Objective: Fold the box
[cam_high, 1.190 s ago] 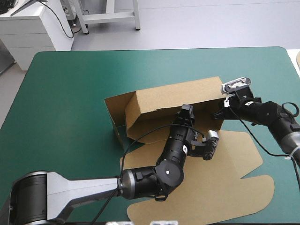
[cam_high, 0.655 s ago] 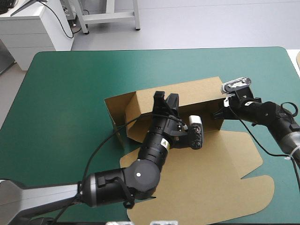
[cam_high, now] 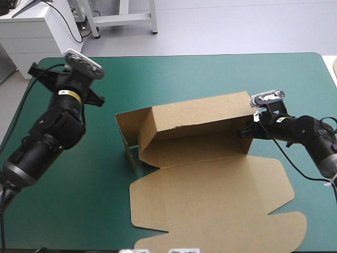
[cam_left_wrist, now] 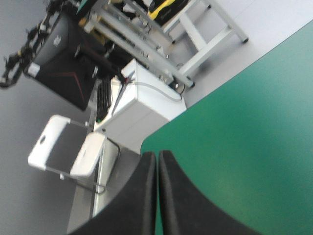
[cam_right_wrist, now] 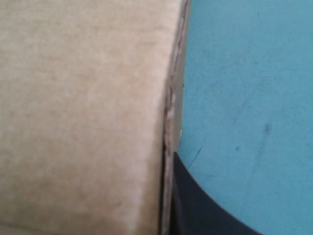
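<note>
On the left of the table, the high view shows me the left arm (cam_high: 55, 118) raised over the teal-green cover (cam_high: 174, 74), near the far left corner and well apart from the box. From this camera I cannot make out its fingers. The left wrist view answers this. The left gripper (cam_left_wrist: 157, 155) has its two black fingers pressed together in one pointed arch, with nothing between them. Ahead of it I see the rounded corner of the cover, with the white cabinet and the floor beyond.

In the middle of the table is the box (cam_high: 210, 195), brown and half formed. Only the high view gives me its whole shape. A long wall (cam_high: 200, 113) is raised along the far side, and an end flap (cam_high: 128, 124) stands up at its left end. A wide flat panel with cut tabs lies on the cover and reaches almost to the near edge.

On the right, the right gripper (cam_high: 244, 132) is at the right end of the long wall. The high view does not let me see how the fingers sit there. The right wrist view does: the brown board fills one side and its cut edge runs straight out of the gripper. One black finger (cam_right_wrist: 200, 213) lies against this edge on the side of the bare cover, and the other finger is hidden behind the board. So this gripper is clamped on the wall of the box.
</note>
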Action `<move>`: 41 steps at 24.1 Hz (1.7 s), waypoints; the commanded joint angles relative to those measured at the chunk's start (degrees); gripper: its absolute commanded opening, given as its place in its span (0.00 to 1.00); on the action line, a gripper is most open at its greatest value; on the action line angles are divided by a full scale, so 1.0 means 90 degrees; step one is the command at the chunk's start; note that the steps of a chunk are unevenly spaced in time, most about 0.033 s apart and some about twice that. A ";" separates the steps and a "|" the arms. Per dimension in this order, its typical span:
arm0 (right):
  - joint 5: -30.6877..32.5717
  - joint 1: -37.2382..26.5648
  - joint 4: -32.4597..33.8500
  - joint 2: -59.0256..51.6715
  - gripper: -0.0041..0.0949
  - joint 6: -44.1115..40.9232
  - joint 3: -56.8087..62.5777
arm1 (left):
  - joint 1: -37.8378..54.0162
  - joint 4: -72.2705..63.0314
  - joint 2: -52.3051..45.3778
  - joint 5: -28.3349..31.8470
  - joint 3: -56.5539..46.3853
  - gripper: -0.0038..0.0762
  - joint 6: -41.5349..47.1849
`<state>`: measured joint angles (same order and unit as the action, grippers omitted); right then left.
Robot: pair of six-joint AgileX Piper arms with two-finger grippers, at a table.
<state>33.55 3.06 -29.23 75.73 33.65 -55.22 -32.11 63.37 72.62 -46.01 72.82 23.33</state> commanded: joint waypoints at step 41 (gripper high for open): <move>0.1859 0.0808 0.1037 0.2177 0.38 -0.1570 -0.3959 | 0.3705 -0.5991 -0.0239 -0.0646 0.0177 0.04 -0.2926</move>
<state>48.35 10.53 -19.53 98.26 18.93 -85.96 1.08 9.16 71.90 -53.59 72.82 -2.45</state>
